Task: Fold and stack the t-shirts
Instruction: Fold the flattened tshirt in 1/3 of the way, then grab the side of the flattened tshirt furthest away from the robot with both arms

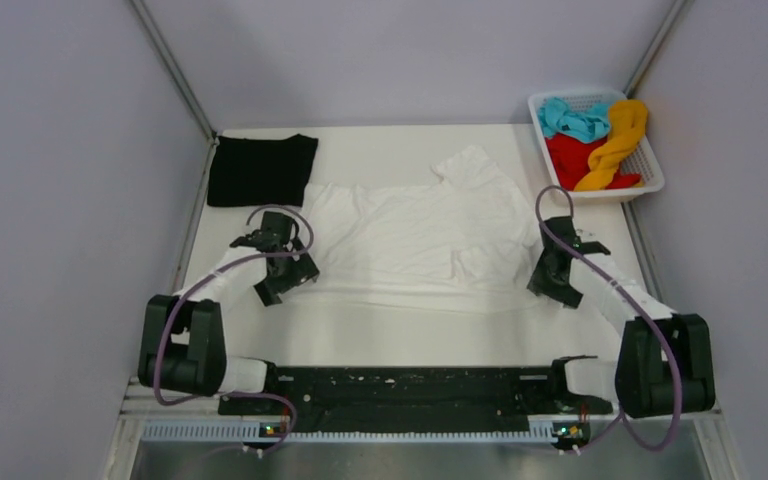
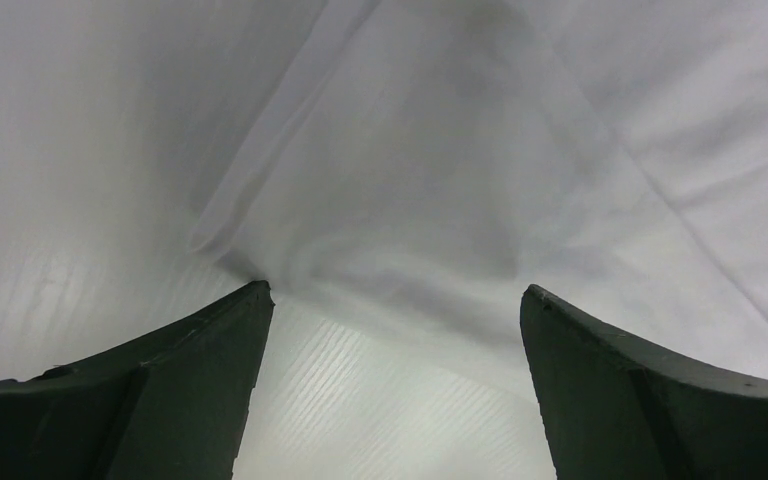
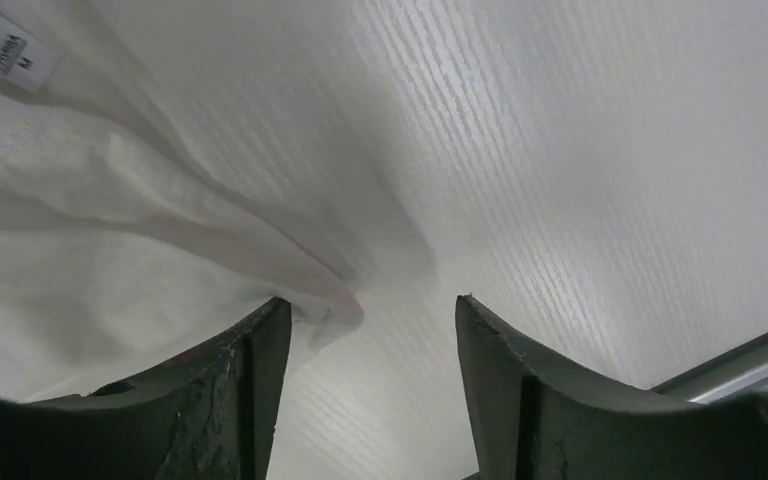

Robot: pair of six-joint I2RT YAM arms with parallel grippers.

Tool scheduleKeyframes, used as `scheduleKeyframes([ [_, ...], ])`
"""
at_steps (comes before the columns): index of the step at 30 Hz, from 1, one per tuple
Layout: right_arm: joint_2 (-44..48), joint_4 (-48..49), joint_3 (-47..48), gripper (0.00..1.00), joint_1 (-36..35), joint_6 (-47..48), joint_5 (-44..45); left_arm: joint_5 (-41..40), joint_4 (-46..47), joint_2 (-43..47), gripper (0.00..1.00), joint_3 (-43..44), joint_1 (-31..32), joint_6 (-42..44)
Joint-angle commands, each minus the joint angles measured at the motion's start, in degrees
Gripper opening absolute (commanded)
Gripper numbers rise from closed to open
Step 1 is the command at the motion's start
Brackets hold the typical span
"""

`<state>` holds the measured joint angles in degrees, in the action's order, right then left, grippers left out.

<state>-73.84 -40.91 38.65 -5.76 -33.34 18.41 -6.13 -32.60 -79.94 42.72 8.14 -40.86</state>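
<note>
Left claw [image 2: 395,292] and right claw [image 3: 372,303] are seen open; the limp, light white t-shirt [image 1: 410,235] is best pinched at its near-edge corners.

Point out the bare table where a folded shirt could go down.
Bare table shows in the far strip between the black t-shirt and the white t-shirt's raised sleeve, and in the near strip between its hem and the arm bases. Crowded: the middle, the basket, and both shirt sides, where the left gripper and right gripper sit.
</note>
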Motion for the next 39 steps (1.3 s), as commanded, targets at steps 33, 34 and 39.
scheduleKeyframes([
  [33,-6.35,29.87,-5.31,0.98,-11.53,-0.56,-14.57,13.44,10.68,-12.93,0.99,6.11,9.52,-1.85],
  [34,-4.74,29.54,-7.19,0.98,-11.38,-1.83,-14.81,13.43,10.88,-11.99,0.99,4.43,9.77,-2.3],
  [39,6.35,23.74,-14.47,0.98,-11.37,-6.7,-18.11,12.03,11.76,-6.88,0.99,-3.26,14.02,-5.78],
])
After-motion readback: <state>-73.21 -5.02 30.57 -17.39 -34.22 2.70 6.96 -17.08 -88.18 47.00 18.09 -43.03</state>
